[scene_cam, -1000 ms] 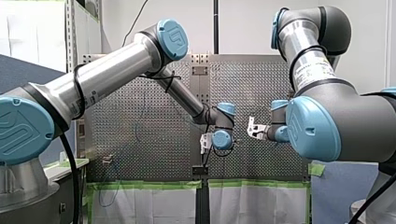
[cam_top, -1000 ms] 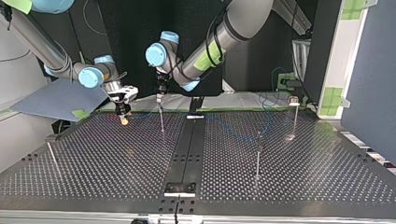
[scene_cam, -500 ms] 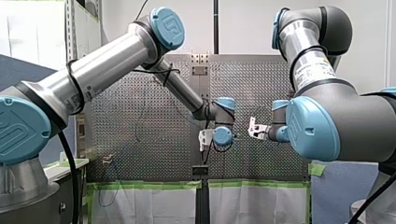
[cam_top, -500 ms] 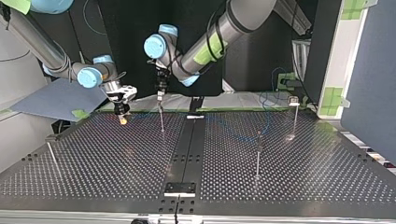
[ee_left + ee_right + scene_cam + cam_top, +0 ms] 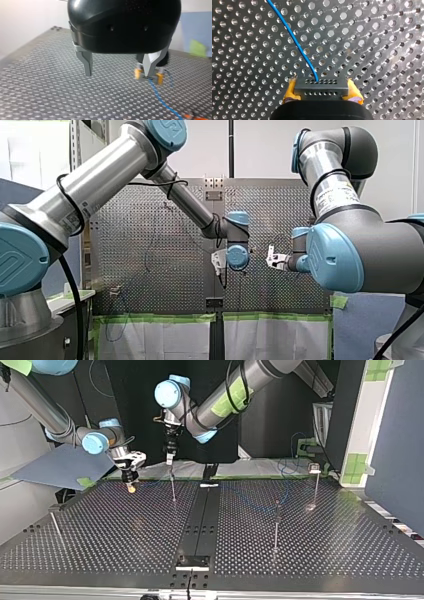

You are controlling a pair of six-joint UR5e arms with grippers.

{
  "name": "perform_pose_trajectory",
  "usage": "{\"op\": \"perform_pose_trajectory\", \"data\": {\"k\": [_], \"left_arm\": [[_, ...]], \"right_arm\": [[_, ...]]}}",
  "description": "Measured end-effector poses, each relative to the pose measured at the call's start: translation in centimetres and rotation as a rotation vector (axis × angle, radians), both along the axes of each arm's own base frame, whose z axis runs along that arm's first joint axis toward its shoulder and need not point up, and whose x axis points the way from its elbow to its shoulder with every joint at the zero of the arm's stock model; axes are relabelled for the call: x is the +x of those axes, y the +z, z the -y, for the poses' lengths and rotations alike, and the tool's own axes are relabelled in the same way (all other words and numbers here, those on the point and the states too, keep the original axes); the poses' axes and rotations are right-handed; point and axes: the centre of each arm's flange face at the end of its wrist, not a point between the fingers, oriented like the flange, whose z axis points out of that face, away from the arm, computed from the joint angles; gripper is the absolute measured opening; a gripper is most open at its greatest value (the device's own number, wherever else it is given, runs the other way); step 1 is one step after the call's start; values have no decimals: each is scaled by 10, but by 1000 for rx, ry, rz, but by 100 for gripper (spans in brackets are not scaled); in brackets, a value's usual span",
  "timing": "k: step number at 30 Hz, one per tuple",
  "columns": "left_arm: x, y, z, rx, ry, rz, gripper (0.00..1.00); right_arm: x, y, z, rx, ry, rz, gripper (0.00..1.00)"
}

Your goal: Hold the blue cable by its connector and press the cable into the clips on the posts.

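A perforated metal worktop (image 5: pixel 125 530) fills the top view, split down its middle by a black strip (image 5: pixel 200 525) with a small pale plate (image 5: pixel 192 562) at its near end. At that view's left a grey-blue sheet (image 5: pixel 60 467) leans beside the worktop, a scrap of green tape (image 5: pixel 86 482) at its corner. A black backdrop (image 5: pixel 135 390) hangs behind, and a blue partition (image 5: pixel 400 450) stands at the right, next to a white upright (image 5: pixel 357 467) that carries green squares. In the front view, green tape (image 5: pixel 155 318) runs along the worktop's lower edge above white sheeting (image 5: pixel 165 340).
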Motion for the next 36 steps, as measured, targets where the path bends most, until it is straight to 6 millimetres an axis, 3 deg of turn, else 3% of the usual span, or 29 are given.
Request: {"op": "perform_pose_trajectory", "data": {"k": [8,20,36], "left_arm": [[-10,24,-15,-96,47,32,100],[-21,58,-44,-95,114,109,100],[-49,101,-75,-178,113,203,100]], "right_arm": [[0,-1,0,2,1,0,0],[1,-2,-1,5,2,-1,0],[1,-5,-2,9,3,-1,0]]}}
